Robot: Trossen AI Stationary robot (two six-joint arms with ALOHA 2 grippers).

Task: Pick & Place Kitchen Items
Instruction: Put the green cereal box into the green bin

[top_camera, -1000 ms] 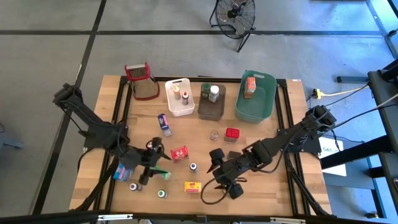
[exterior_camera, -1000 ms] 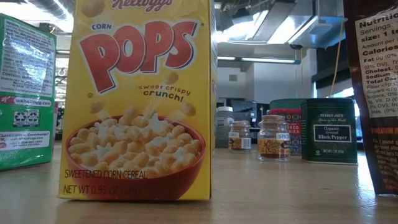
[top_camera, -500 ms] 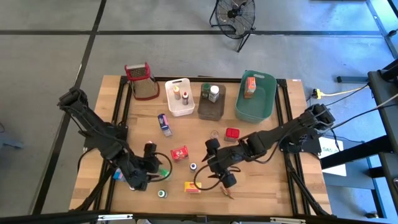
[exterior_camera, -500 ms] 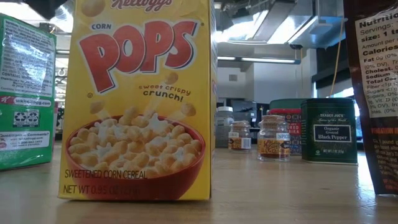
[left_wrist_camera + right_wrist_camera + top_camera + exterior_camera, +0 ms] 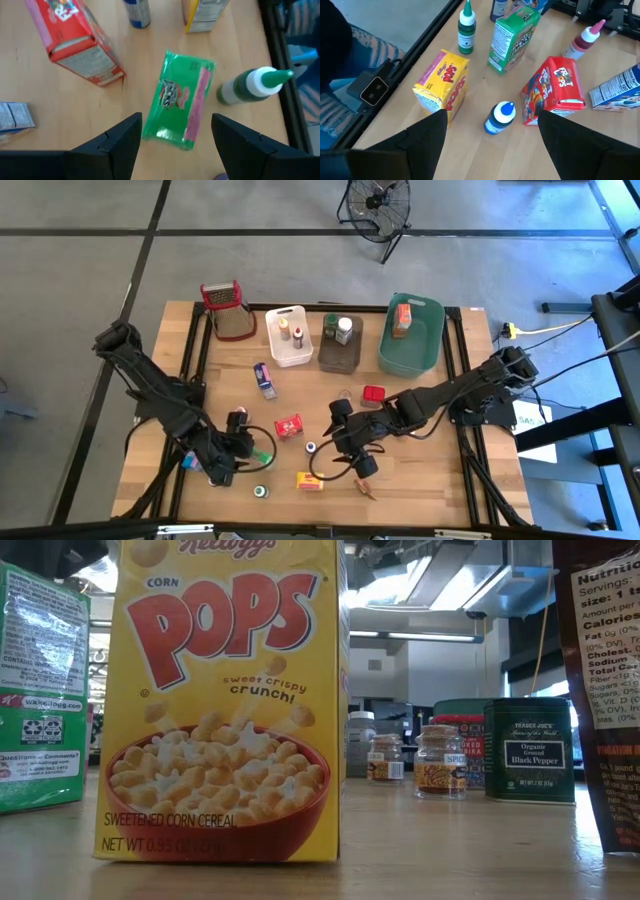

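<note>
Grey concrete floor surrounds the wooden bench (image 5: 420,465), and I see both arms reaching in over its near half. My left tool (image 5: 175,137) hangs above a green cereal box (image 5: 181,101) standing upright on the wood, its fingers (image 5: 118,145) spread apart on either side and holding nothing; a green-capped bottle (image 5: 252,86) lies just beside that box. My right tool (image 5: 490,131) is also wide open and empty, poised over a blue-capped bottle (image 5: 500,118) that stands between the yellow Corn Pops box (image 5: 442,85) and the red Froot Loops box (image 5: 553,96). From overhead, those small groceries sit clustered between the two arms, while the white tub (image 5: 288,336), brown tub (image 5: 340,343) and green tub (image 5: 411,334) line the far side, the green one holding an orange box (image 5: 401,320). At bench level, a black pepper tin (image 5: 529,750) stands near two small spice jars (image 5: 440,762).
</note>
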